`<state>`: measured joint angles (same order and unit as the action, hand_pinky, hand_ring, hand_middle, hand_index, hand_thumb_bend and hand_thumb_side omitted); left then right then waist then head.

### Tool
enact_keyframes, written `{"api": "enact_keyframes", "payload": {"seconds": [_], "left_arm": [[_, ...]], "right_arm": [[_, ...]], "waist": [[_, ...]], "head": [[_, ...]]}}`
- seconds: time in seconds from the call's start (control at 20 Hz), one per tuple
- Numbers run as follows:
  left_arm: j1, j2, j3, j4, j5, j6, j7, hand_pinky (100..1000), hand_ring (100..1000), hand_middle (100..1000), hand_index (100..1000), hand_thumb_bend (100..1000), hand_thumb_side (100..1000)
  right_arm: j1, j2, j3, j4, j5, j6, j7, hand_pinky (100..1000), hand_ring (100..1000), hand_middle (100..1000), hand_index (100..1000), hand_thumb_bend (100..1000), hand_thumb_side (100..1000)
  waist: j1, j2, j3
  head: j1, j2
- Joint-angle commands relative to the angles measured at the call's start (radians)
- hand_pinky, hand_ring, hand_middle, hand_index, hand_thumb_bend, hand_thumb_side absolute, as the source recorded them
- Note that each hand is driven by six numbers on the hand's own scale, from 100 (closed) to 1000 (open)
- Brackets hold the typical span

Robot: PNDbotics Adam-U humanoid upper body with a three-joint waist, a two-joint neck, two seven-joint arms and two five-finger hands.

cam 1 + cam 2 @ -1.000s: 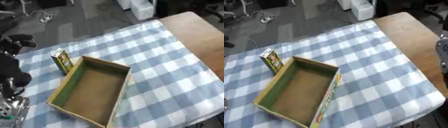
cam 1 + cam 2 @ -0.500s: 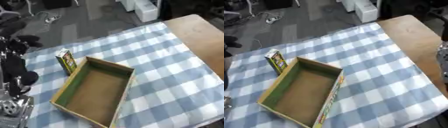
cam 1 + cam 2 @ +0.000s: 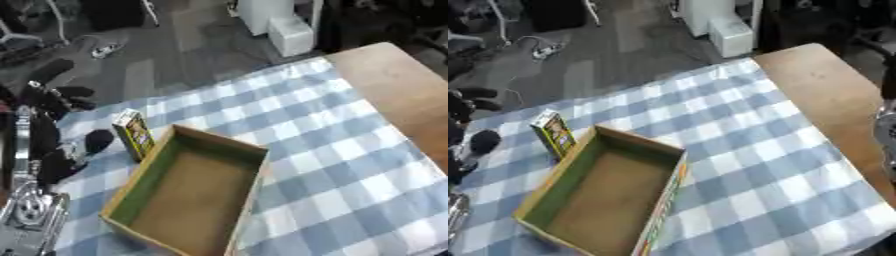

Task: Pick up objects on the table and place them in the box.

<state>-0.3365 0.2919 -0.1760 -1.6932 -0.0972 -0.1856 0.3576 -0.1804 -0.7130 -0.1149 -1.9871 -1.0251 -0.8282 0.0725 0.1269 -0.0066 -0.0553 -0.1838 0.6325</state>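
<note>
The left hand hovers, fingers spread and empty, near the small carton standing upright just beside the box (still empty) — a clumsy reach could topple it

The desk shows bare, smooth brown wood at its right end; the rest lies under a matt cloth checked blue and white. The box looks like matt brown cardboard inside, with a green-printed inner wall. The small carton is printed card, yellow and green. The left hand is matt black, with silver metal below it.
</note>
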Motion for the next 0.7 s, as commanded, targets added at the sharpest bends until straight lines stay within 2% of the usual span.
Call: {"api": "enact_keyframes", "payload": {"seconds": [0.05,0.7], "left_arm": [[-0.037,0.04,0.013,0.038,-0.023,0.044,-0.004,493,607,793,873,1000,554],[-0.112,0.007,0.022,0.175,-0.076,0.162,0.024,497,617,804,891,1000,554]], "right_arm": [[-0.002,-0.022,-0.009,-0.013,-0.003,0.011,0.0,441,395,441,508,100,1000],[-0.008,-0.024,-0.01,-0.013,-0.01,0.033,-0.007,438,387,432,504,100,1000]], "waist": [[-0.005,-0.012,-0.003],[-0.004,-0.019,-0.014]], "head": [[0.014,-0.011],[0.022,-0.013]]}}
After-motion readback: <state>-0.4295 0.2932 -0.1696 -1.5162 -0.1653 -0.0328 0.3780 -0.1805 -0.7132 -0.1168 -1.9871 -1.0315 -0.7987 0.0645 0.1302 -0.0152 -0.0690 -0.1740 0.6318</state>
